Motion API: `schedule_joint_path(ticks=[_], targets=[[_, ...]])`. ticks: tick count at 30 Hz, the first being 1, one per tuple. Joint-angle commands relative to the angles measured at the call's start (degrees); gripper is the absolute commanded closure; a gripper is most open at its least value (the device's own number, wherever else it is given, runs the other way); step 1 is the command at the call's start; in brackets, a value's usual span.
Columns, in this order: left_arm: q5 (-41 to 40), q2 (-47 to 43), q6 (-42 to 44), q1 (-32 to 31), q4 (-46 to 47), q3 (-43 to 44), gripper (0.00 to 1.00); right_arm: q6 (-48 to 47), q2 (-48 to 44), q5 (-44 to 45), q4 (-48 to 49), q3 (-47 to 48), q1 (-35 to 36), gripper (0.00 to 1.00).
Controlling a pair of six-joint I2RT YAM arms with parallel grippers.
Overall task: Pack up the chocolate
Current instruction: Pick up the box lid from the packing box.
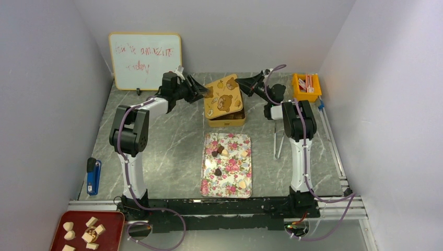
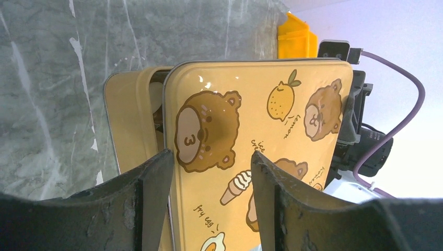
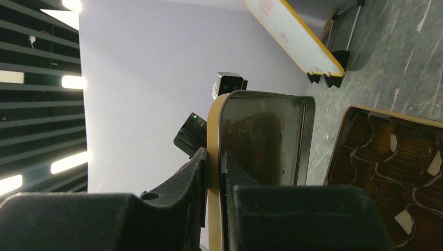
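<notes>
Several small chocolates (image 1: pixel 218 171), dark brown, tan and cream, lie on the floral tray (image 1: pixel 209 185) in the middle of the table. Behind it stands the yellow tin (image 1: pixel 228 121); its brown compartment insert shows in the right wrist view (image 3: pixel 386 157). The bear-printed lid (image 1: pixel 223 95) is tilted above the tin. My right gripper (image 3: pixel 214 167) is shut on the lid's rim at its right side (image 1: pixel 241 83). My left gripper (image 2: pixel 209 172) is open, its fingers (image 2: pixel 156 198) spread just short of the lid's (image 2: pixel 251 115) left edge. The tin's base (image 2: pixel 123 120) shows in front of the lid.
A whiteboard (image 1: pixel 145 60) leans at the back left. An orange bin (image 1: pixel 306 86) sits at the back right. White tongs (image 1: pixel 278 140) lie beside the right arm. A blue tool (image 1: pixel 93 175) lies at the left edge. A red tray (image 1: pixel 109 222) of beige chunks sits at the near left.
</notes>
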Motion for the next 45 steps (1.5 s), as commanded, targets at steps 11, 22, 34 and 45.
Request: schedule_joint_path(ticks=[11,22,34,45], targets=[[1.5,-0.4,-1.3,-0.2,4.4,-0.3,0.4,-0.7,1.4,-0.3,3.4,1.3,0.4,1.0],[2.0,-0.1,-1.4,-0.2,5.0,-1.0,0.4,-1.3,1.7,-0.3,3.9,0.1,0.1,1.0],[2.6,-0.1,-0.7,-0.3,4.6,-1.8,0.41,-1.4,2.4,0.0,3.6,0.8,-0.7,1.0],[1.8,-1.2,1.5,-0.3,2.3,-2.8,0.4,-1.3,3.1,-0.3,3.1,2.2,-1.0,1.0]])
